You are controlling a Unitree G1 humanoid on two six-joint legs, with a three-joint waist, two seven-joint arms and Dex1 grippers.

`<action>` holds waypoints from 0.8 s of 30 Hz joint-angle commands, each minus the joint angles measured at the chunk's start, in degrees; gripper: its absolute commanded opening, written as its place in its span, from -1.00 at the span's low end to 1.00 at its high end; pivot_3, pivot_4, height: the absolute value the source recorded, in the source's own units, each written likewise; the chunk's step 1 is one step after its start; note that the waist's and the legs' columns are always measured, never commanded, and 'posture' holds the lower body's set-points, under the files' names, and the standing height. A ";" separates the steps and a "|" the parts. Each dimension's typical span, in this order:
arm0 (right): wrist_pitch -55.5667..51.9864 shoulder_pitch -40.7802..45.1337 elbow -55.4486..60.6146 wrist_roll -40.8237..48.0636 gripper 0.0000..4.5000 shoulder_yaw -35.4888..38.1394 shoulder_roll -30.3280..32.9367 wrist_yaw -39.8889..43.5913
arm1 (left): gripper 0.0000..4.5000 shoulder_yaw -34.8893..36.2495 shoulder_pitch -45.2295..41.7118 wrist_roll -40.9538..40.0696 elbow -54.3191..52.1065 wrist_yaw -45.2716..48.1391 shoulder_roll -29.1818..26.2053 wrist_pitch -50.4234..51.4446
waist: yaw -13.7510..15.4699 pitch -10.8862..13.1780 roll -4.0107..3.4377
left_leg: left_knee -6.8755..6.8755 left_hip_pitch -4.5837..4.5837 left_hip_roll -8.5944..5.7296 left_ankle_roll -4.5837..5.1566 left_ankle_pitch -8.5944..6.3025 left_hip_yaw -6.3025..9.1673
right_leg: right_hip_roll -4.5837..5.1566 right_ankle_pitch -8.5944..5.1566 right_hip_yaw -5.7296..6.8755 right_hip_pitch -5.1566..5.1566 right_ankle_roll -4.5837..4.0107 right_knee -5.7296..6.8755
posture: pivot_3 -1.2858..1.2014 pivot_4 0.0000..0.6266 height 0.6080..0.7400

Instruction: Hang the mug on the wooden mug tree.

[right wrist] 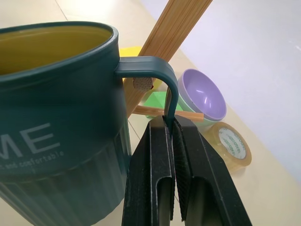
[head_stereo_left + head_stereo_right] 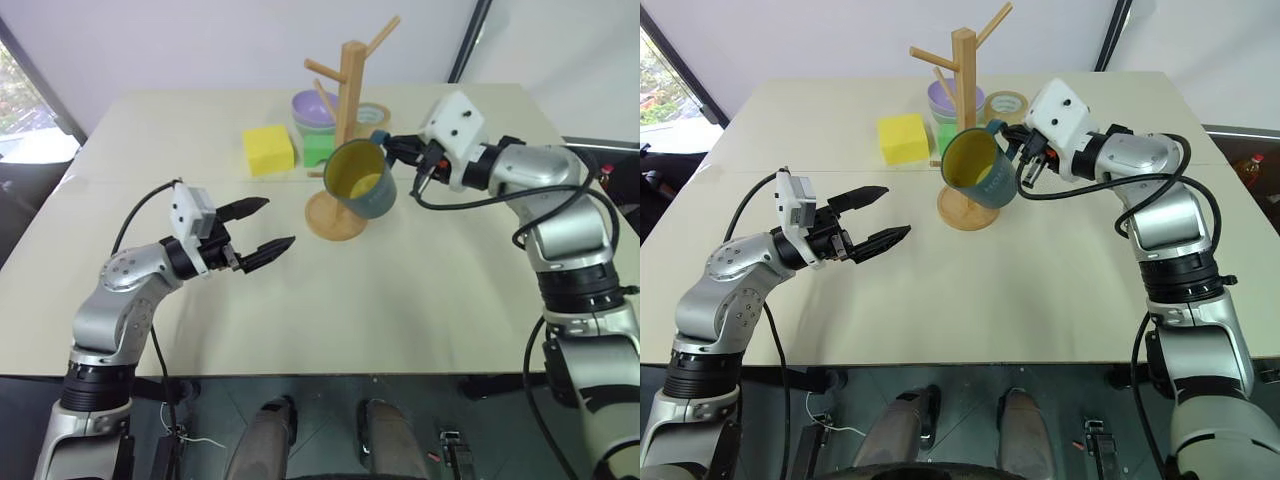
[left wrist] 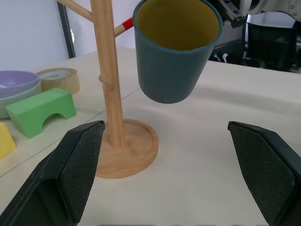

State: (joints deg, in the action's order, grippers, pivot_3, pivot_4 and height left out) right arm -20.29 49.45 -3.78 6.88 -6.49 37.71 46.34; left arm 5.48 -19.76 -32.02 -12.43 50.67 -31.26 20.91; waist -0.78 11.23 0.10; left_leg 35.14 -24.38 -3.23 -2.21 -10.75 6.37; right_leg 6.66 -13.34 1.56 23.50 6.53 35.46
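Two fingers of my right gripper (image 1: 173, 136) are pinched tight on the mug's handle (image 1: 155, 70), clamping the lower end of the loop, so the mug (image 2: 362, 180) hangs off the gripper's tip, clear of the table (image 2: 430, 290). It's tipped so the yellow inside faces back toward me, and as far as I can see there's nothing in it. From the right wrist view I can read pale lettering on the teal side.

Mug sits right up against the wooden mug tree (image 2: 345, 140), in front of the post and a bit to the right of it, above the round base. In the right wrist view the handle loop overlaps the post, with what looks like the cut end of a peg showing through the loop, but I can't tell if it's actually threaded on or just lined up. The left wrist view has the red-tipped peg (image 3: 126, 24) poking out just beside the mug's rim.

My left gripper (image 2: 258, 228) is well off to the left, hovering over the table with its jaws spread wide and nothing between them, pointed toward the tree.

Behind the tree: a lavender bowl (image 2: 312, 108), stacked in a pale green one by the look of it, contents not visible. Green arch block (image 3: 40, 109) in front of it, yellow block (image 2: 268, 150) further left, roll of tape (image 2: 1006, 103) to the right.
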 commanded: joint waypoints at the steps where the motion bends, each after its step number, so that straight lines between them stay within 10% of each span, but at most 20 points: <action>1: 1.41 2.22 -0.80 -1.33 -0.98 0.27 -0.37 -0.23 | 1.00 1.71 0.11 -1.28 -2.19 -0.32 -0.21 -0.42 | 0.00 0.00 0.00 | 0.00 0.00 0.00 0.00 0.00 0.00 | 0.00 0.00 0.00 0.00 -0.01 0.00 | 0.03 -0.52 1.00; 11: 2.29 2.60 -1.79 -2.27 -0.98 0.45 -1.67 0.27 | 1.00 2.31 -0.27 -2.55 -2.49 -0.82 -0.29 -0.37 | 0.01 0.00 0.00 | 0.00 0.01 -0.01 0.00 0.00 0.00 | 0.00 0.03 0.00 0.00 0.05 0.01 | 0.03 -0.52 1.00; 19: 3.09 2.36 -1.87 -3.17 0.54 1.20 -1.44 -0.58 | 1.00 2.24 -0.38 -2.40 -2.43 -0.90 -0.28 -0.54 | -0.02 0.00 0.00 | 0.00 0.01 -0.01 -0.01 0.00 0.00 | -0.01 0.03 0.00 0.00 0.06 0.03 | 0.03 -0.52 1.00; 24: 4.05 -0.17 -1.19 -1.55 0.54 6.30 1.77 -0.95 | 1.00 2.55 -0.09 -2.29 -2.65 -1.56 -0.35 -0.41 | 0.10 0.00 0.00 | 0.00 0.01 -0.01 -0.01 0.00 0.00 | -0.01 0.04 -0.01 0.02 0.06 0.05 | 0.03 -0.52 1.00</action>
State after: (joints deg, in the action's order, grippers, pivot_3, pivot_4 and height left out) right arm -17.36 49.31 -6.53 3.87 -4.12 37.96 45.94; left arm 6.11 -19.78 -33.29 -12.72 49.51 -31.25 20.92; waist -0.68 11.23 0.09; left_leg 35.14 -24.37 -3.24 -2.22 -10.75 6.38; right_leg 6.65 -13.31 1.56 23.50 6.60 35.50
